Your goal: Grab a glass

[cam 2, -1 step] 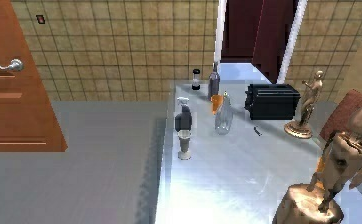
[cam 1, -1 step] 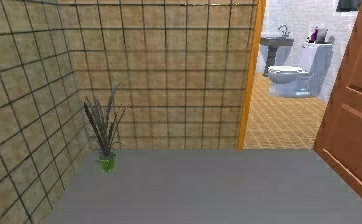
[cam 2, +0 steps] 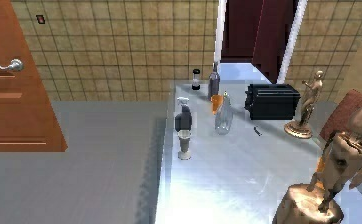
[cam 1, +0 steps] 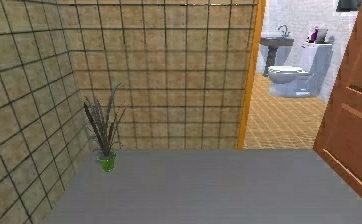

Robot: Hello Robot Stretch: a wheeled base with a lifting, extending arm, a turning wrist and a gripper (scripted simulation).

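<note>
Where the tiled wall [cam 1: 169,70] closed off the far side and the left of the forward view, the grey floor [cam 1: 189,185] lay bare up to its foot. It stayed open toward the right, where an orange-framed doorway [cam 1: 289,100] led into a tiled bathroom. A wooden door [cam 1: 351,100] stood along the near right edge. Beyond the doorway stood a white toilet [cam 1: 289,78] and, farther back, a sink [cam 1: 279,42]. A spiky plant [cam 1: 104,130] in a green pot sat in the left corner against the wall.

In the arm side view, a long steel table [cam 2: 239,180] ran from the near edge to the far wall, its left edge bordering a strip of open floor [cam 2: 99,160]. A brown door [cam 2: 19,90] with a lever handle bounded that strip on the left. A dark red doorway [cam 2: 254,40] opened at the far right. Bronze statues [cam 2: 339,165] crowded the table's near right corner, and a black toaster [cam 2: 271,100] stood farther back, with a gold statuette [cam 2: 307,105] to its right. A clear glassy vessel [cam 2: 223,118] stood mid-table, left of the toaster. A dark-topped bottle [cam 2: 184,132] stood nearer, by the left edge, and a slim bottle [cam 2: 214,80] stood at the far end.

The gripper's state could not be told.
</note>
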